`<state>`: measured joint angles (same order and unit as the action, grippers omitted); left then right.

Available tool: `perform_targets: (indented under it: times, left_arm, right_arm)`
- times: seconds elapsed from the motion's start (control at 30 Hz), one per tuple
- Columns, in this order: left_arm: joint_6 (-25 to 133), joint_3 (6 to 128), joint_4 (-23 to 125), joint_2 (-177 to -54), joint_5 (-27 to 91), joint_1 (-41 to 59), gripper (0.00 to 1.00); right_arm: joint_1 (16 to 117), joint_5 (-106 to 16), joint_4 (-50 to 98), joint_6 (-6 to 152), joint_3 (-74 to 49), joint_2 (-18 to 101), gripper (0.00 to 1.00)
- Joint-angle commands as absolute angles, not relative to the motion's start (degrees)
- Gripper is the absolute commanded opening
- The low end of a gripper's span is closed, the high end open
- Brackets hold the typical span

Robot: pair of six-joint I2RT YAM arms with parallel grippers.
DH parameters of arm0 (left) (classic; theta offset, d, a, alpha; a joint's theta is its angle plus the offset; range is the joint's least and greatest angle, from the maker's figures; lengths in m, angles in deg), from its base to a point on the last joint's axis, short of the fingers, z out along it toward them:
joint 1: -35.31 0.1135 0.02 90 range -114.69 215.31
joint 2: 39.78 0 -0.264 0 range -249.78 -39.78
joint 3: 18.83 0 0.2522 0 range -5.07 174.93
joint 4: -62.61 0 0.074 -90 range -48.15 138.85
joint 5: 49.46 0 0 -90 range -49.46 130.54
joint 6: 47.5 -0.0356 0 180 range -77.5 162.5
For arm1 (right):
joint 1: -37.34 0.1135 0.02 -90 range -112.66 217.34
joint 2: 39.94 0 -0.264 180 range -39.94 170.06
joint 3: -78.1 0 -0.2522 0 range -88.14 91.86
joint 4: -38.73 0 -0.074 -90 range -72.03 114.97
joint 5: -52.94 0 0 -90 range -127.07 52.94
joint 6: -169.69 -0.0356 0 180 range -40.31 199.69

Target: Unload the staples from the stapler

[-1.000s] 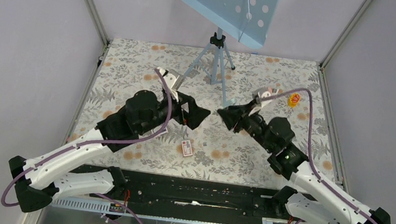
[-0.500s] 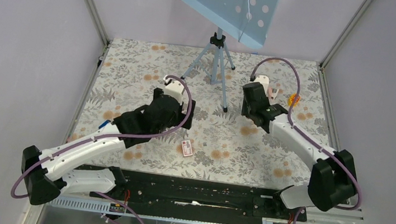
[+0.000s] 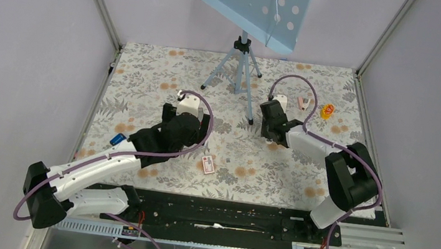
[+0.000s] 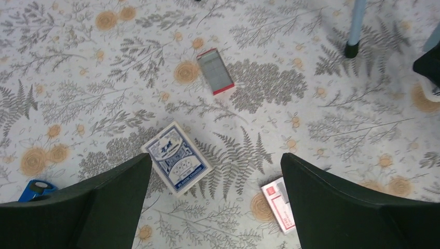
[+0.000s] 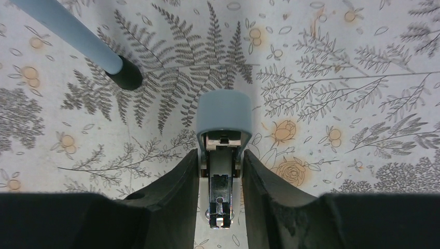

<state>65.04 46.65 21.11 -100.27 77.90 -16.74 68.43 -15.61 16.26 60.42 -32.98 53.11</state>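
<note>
My right gripper (image 5: 220,155) is shut on a small stapler (image 5: 223,116) with a grey-blue rounded nose, a white inside and a shiny metal rail. It holds it just above the cloth beside a tripod foot (image 5: 127,75). In the top view this gripper (image 3: 268,127) hides the held stapler. A small slim pale-pink stapler (image 3: 301,100) lies apart on the cloth behind it. My left gripper (image 4: 215,161) is open and empty, and shows in the top view (image 3: 187,131). I see no loose strip of staples.
Below the left gripper lie a blue patterned card box (image 4: 177,157), a red-and-white box (image 4: 279,206) and a second red-edged box (image 4: 215,71). A blue item (image 3: 117,139) lies at the left and a yellow-red item (image 3: 327,111) at the far right. The tripod (image 3: 240,64) stands at the back.
Both arms have come down from a raised pose with grippers meeting at the centre. The right gripper has moved down next to the tripod foot. The pink stapler has not moved.
</note>
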Motion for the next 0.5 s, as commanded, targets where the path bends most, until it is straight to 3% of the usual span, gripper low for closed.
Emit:
perform_targets:
  times: [0.0, 0.27, 0.47]
  left_arm:
    - [64.6, 44.6, 22.5, -100.1, 81.8, -16.5, 0.99]
    - [63.5, 43.4, 23.1, -99.4, 81.8, -16.5, 0.99]
    - [62.4, 43.4, 23.3, -99.9, 81.5, -16.5, 0.99]
  right_arm:
    - [68.7, -16.3, 23.2, 59.9, -35.2, 55.0, 0.0]
    - [68.7, -18.6, 25.8, 59.5, -37.1, 57.6, 0.03]
    - [68.7, -19.9, 21.9, 59.5, -36.6, 58.6, 0.35]
